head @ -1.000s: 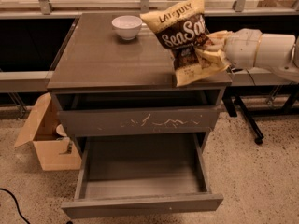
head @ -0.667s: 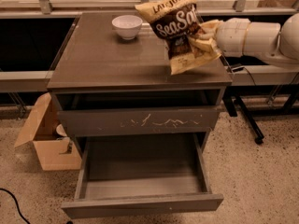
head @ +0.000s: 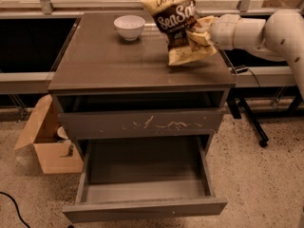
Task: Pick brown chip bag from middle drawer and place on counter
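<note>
I am in the placing step. The picking is done: my claw point(head: 202, 32) is opening at the right edge of the brown chip bag point(head: 175, 20), and the foil is crumpled where I pinched it. The claw is over the far right part of the tabletop point(head: 114, 65), and my arm comes in from the right side.

The bag stands almost upright and leans a little to the left. Most of it is to the left of the claw. Its top is high above the surface and its lower corner hangs close to the tabletop. I cannot tell if this corner already touches the surface or is just above it.

The middle drawer point(head: 142, 172) is pulled out toward the near side, low in the scene, and I see nothing inside. It is well apart from the bag. Above it is the front panel with white scratches point(head: 152, 123), which is closed.

For the next move, I think I must keep opening the claw until the bag is free. A white bowl point(head: 129, 26) stands at the far side, to the left of the bag. I should keep the bag on the right so that it does not push the bowl when it falls flat.
</note>
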You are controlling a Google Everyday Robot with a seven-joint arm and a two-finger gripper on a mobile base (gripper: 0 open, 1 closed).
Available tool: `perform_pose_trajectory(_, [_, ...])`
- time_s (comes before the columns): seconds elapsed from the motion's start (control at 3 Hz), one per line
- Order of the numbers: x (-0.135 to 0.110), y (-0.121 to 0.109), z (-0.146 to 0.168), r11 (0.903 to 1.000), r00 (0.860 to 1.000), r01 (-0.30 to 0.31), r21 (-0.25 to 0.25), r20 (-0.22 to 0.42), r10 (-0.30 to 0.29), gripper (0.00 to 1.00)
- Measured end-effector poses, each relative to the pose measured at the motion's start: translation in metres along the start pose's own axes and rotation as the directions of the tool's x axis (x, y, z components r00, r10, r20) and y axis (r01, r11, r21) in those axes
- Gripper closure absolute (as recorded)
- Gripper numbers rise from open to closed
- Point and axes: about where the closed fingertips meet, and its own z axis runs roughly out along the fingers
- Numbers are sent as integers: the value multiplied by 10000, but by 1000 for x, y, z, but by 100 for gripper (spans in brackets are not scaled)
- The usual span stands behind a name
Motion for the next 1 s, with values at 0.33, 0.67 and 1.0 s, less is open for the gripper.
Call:
perform_pose_trajectory(0.33, [22, -13, 8, 9985, 9987, -458, 306, -226, 465, 34])
perform_pose_trajectory(0.67, [38, -21, 13, 9955, 9960, -797, 507, -375, 817, 11])
perform_pose_trajectory(1.0, [46, -25, 15, 9936, 9942, -960, 601, -420, 986, 0])
